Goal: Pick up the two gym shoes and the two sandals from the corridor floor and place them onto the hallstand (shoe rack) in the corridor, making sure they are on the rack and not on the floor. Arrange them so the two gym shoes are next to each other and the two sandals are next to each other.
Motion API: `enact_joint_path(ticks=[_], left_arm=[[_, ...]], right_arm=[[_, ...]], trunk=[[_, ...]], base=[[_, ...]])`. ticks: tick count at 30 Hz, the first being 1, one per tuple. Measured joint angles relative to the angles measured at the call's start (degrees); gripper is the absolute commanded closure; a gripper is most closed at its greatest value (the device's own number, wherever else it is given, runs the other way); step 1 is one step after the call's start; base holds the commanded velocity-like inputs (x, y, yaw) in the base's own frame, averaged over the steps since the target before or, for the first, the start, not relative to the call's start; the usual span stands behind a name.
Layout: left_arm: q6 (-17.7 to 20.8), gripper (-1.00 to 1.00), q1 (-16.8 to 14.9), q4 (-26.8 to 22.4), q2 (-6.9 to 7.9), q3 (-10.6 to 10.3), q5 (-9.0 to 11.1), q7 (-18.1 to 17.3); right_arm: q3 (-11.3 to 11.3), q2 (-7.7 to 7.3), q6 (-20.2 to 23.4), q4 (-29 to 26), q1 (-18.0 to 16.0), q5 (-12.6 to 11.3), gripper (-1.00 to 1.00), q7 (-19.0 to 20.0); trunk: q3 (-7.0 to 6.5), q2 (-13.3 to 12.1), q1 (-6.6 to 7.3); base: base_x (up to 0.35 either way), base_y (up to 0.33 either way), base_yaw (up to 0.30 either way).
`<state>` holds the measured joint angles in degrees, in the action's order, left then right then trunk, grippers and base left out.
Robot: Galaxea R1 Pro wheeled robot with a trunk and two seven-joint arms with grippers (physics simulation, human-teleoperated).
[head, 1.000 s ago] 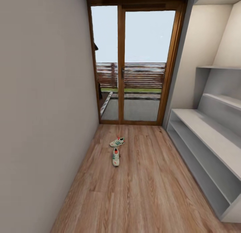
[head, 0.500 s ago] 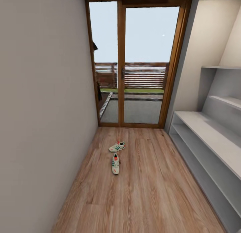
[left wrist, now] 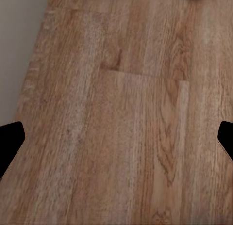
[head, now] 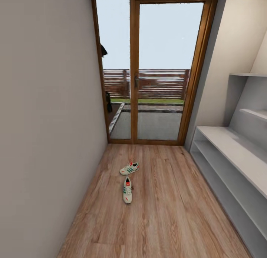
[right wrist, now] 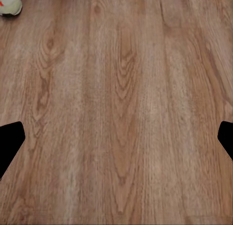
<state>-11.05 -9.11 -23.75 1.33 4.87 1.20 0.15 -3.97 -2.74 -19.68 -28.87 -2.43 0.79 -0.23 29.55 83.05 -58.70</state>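
The hallstand at my 2 o'clock carries nothing on its visible tiers. 2 gym shoes lie on the corridor floor at 12 o'clock. The near gym shoe runs 12 to 6; the far gym shoe lies angled, 2 to 8. My right wrist view catches a shoe tip. My left pincer and right pincer are spread, pinching nothing.

Corridor floor: open plank run through frame centre, bounded by grey wall at left, hallstand at right, glazed door at top; obstacles: two gym shoes lying centre-left, apart.
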Motion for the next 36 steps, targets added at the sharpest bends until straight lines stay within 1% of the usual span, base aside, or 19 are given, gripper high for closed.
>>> enact_joint_path(ticks=[9, 36], left_arm=[[-0.03, -1.00, 0.00, 0.02, 0.00, -0.18, 0.00, 0.00], [-0.03, -1.00, 0.00, 0.07, 0.00, -0.19, 0.00, 0.00]], right_arm=[[-0.01, 0.00, 0.00, 0.02, 0.00, 0.00, -1.00, -0.01], [-0.01, 0.00, 0.00, 0.24, 0.00, 0.06, -1.00, -0.01]], trunk=[[0.00, 0.00, -0.01], [0.00, 0.00, -0.01]], base=[[0.299, -0.155, 0.000], [0.281, -0.201, 0.007]])
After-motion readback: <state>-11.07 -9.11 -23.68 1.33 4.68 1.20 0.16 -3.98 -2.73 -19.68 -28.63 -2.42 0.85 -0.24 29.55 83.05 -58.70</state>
